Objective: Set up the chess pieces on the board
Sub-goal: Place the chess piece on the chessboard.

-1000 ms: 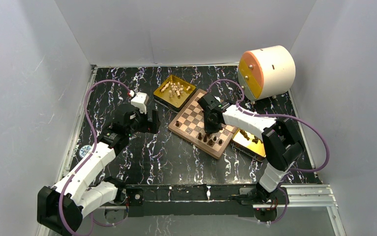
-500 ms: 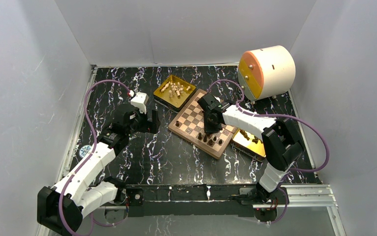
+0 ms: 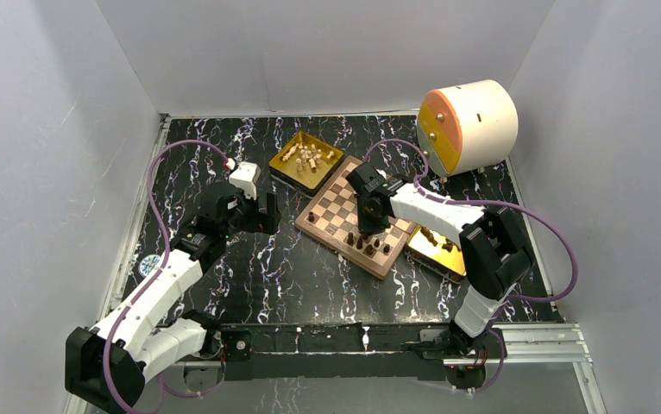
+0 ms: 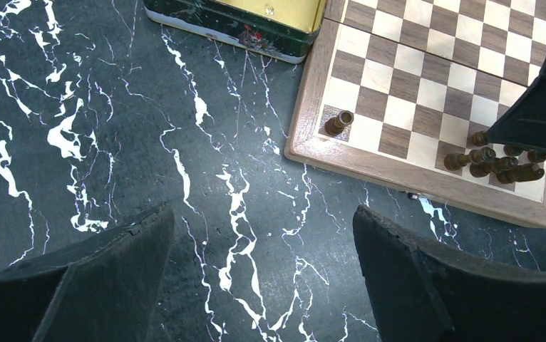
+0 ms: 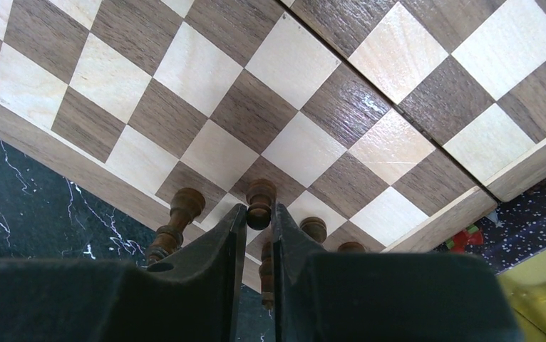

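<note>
Right gripper [image 5: 259, 214], jaws narrowly parted, flanks a dark pawn [image 5: 260, 194] at the near edge of the chessboard [image 5: 306, 149]; squeezing or merely touching, I cannot tell; left gripper [image 4: 261, 221] spread wide

This looks like a robot lab, inside a small test booth. Plain grey walls [image 3: 51, 129] close it in on three sides. Two robot arms, the left arm [image 3: 150, 297] and the right arm [image 3: 435, 211], are bolted to a metal rail [image 3: 543, 341] at the near edge of a black table [image 3: 301, 276] with white marble streaks. Purple cables [image 3: 193, 141] loop along the arms. The things on the table look set out for a test: a chessboard [image 3: 331, 207], gold trays [image 3: 297, 177], and a big cream and orange drum [image 3: 478, 121].
</note>
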